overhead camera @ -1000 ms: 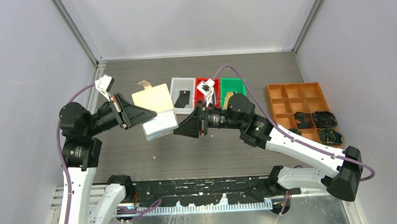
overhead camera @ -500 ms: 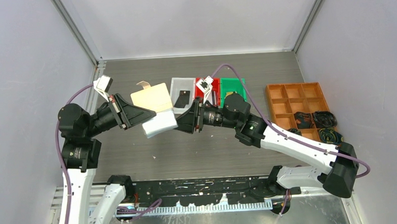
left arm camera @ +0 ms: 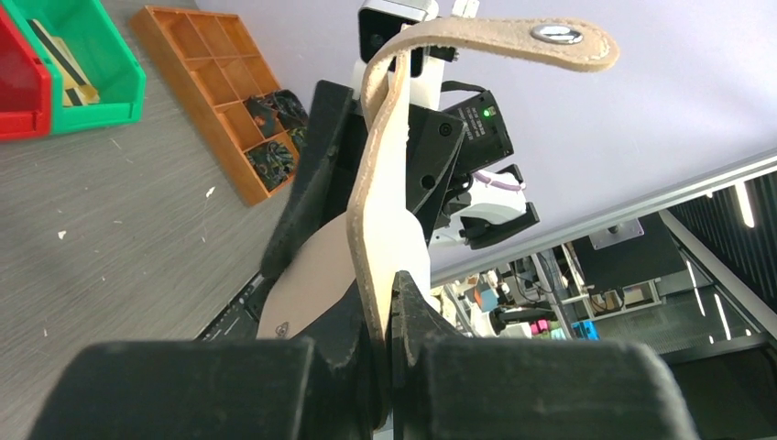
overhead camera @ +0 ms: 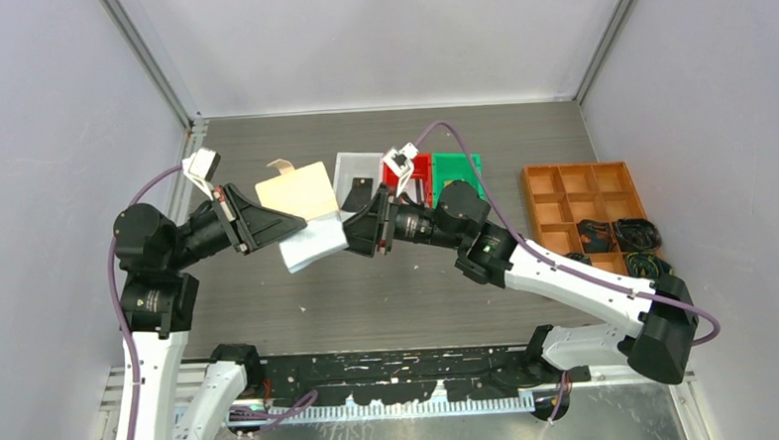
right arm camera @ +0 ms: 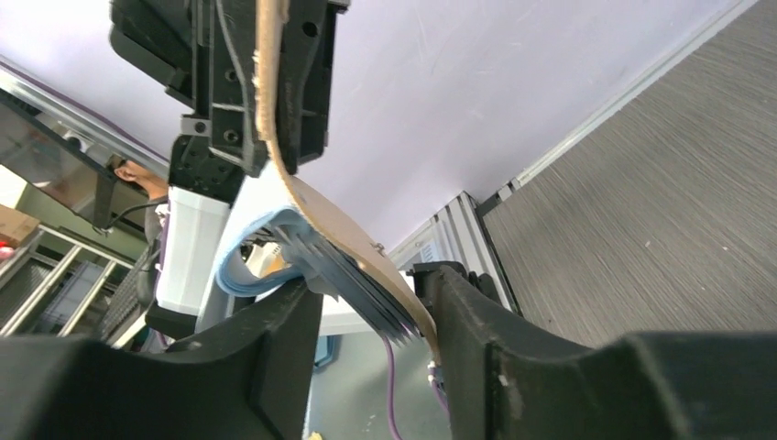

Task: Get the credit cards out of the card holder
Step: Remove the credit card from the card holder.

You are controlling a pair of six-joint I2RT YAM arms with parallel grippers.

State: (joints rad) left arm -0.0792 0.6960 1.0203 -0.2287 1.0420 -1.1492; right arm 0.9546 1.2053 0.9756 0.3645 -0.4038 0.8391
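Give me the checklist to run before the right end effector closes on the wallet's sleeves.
1. Left end effector shut on the beige leather-like folding card holder: ok.
2. Holder held up off the grey table: ok.
3. Right end effector jaws open, straddling the shiny clear sleeves: ok.
4. Only sleeves between its fingers: not ok, the tan cover lies there too.
5. A card inside the sleeves: cannot tell.

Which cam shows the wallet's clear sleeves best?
Right wrist: the sleeves fan out edge-on inside the right gripper. Top view shows them only as a pale block. Left wrist shows just the wallet's tan leather; sleeves hidden.
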